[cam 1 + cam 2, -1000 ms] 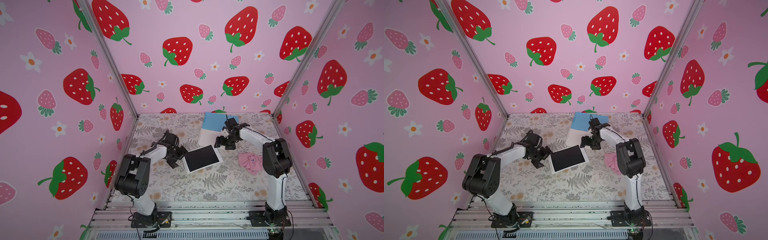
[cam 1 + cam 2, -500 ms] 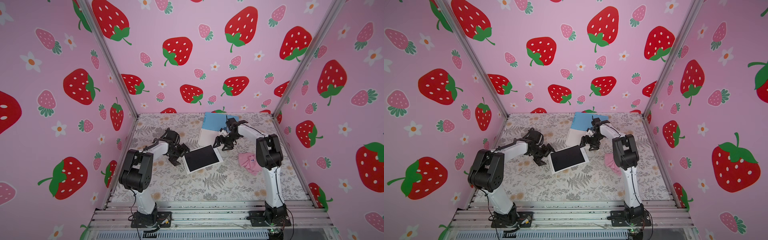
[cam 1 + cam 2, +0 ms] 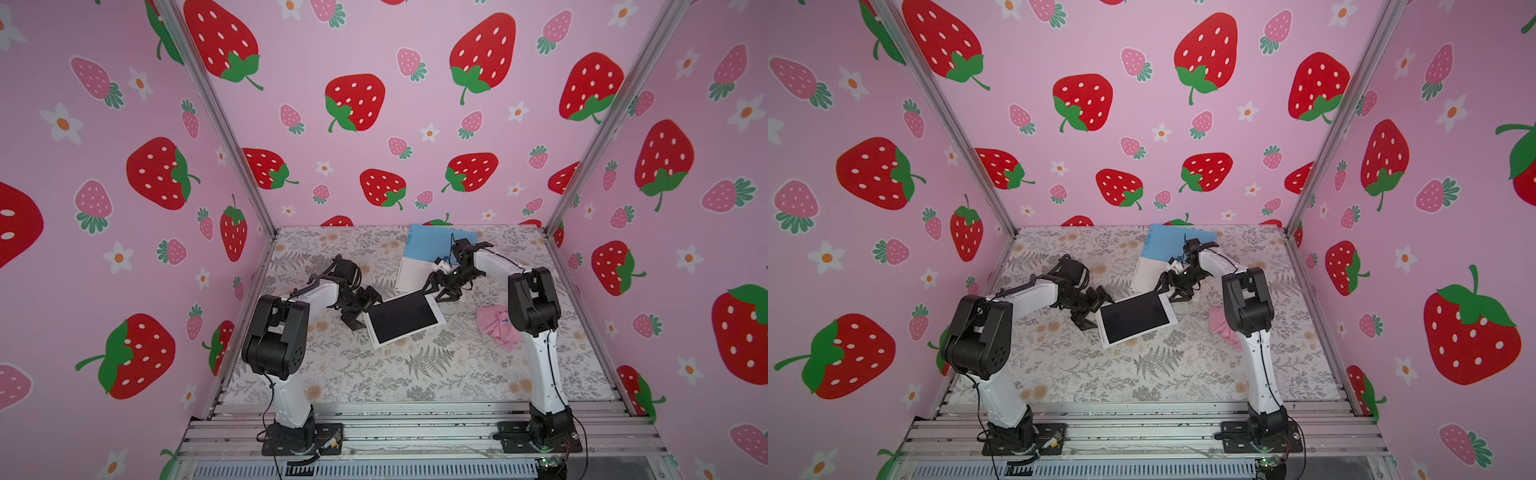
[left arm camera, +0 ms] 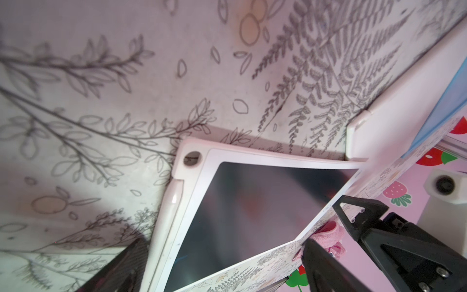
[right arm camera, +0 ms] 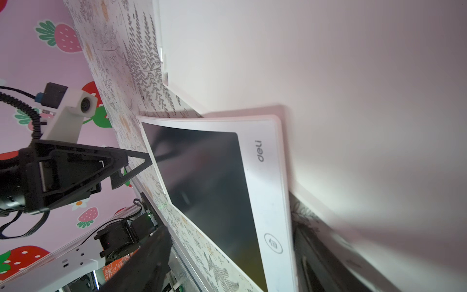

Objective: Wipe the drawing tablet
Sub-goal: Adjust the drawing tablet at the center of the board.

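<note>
The drawing tablet [image 3: 402, 316] [image 3: 1133, 318], white-framed with a blank black screen, lies flat mid-table. My left gripper [image 3: 363, 309] [image 3: 1094, 311] sits low at its left edge, open; in the left wrist view the tablet [image 4: 252, 202] reaches in between the spread fingers [image 4: 121, 268]. My right gripper [image 3: 439, 291] [image 3: 1173, 289] is open at the tablet's far right corner. The right wrist view shows the tablet [image 5: 207, 182] and its button end between the fingers [image 5: 149, 257]. A crumpled pink cloth [image 3: 496, 326] [image 3: 1223, 328] lies on the table right of the tablet, held by neither gripper.
A blue folder [image 3: 436, 243] and a white sheet [image 3: 413, 272] lie at the back, just behind the tablet and under the right arm. The floral table cover [image 3: 415, 374] is ringed by strawberry-print walls. A metal rail [image 3: 415, 424] runs along the front.
My right gripper shifted only slightly at the tablet's far right corner, its jaws narrowing a little. My left gripper edged right to the tablet's left edge. The tablet stayed put.
</note>
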